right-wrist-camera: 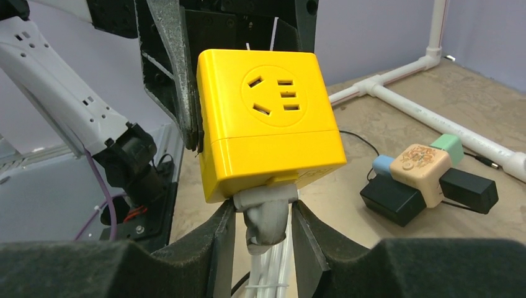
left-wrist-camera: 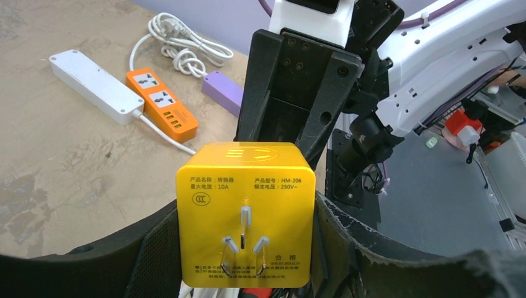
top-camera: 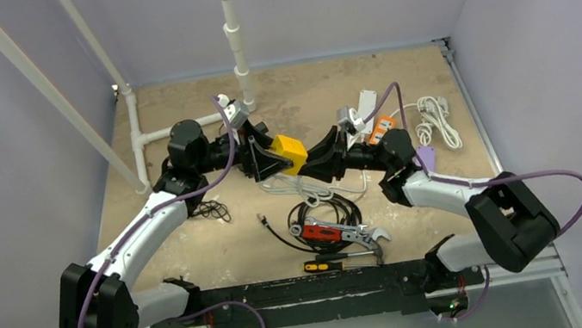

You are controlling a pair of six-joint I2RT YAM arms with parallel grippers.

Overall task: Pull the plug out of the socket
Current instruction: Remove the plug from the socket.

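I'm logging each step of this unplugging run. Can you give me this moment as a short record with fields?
left hand: clamped on the yellow socket cube, held above the table
right hand: fingers against both sides of the grey plug
plug state: seated in the cube, not yet pulled out
white cable: runs down from the plug between the right fingers

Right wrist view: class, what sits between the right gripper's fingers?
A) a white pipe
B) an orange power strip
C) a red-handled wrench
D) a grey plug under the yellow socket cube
D: the grey plug sticks out of the underside of the yellow socket cube, and the right gripper has one finger on each side of it.
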